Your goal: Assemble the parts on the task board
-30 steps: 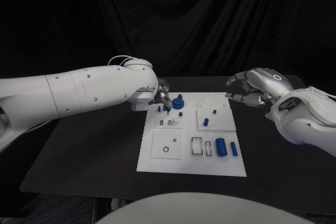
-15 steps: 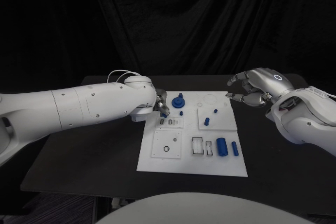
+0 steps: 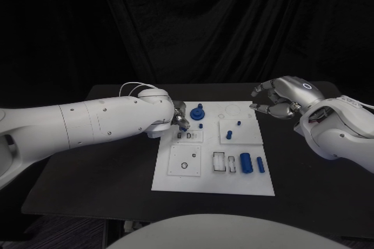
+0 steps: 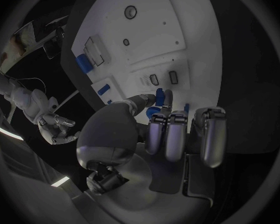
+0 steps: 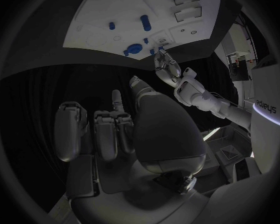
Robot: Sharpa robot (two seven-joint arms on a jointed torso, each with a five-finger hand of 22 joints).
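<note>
One white task board [image 3: 187, 179] on black table [image 3: 93, 168], dark backdrop.

Head cam looks down, wrist cams close behind hands, all share task board [image 3: 213, 168]

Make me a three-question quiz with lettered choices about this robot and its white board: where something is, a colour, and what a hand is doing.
1. Where is the left hand?
A. over the board's far left corner
B. off the table's near edge
C. on the board's near right corner

2. What colour are the parts on the board?
A. red
B. blue
C. yellow

3. What is the right hand doing?
A. pressing the board flat
B. gripping a large part
C. held up beside the board's far right corner, fingers curled, nothing seen in it

Answers: 1 A, its fingers sit by the gear there; 2 B, every piece is blue; 3 C, it sits off the board.
</note>
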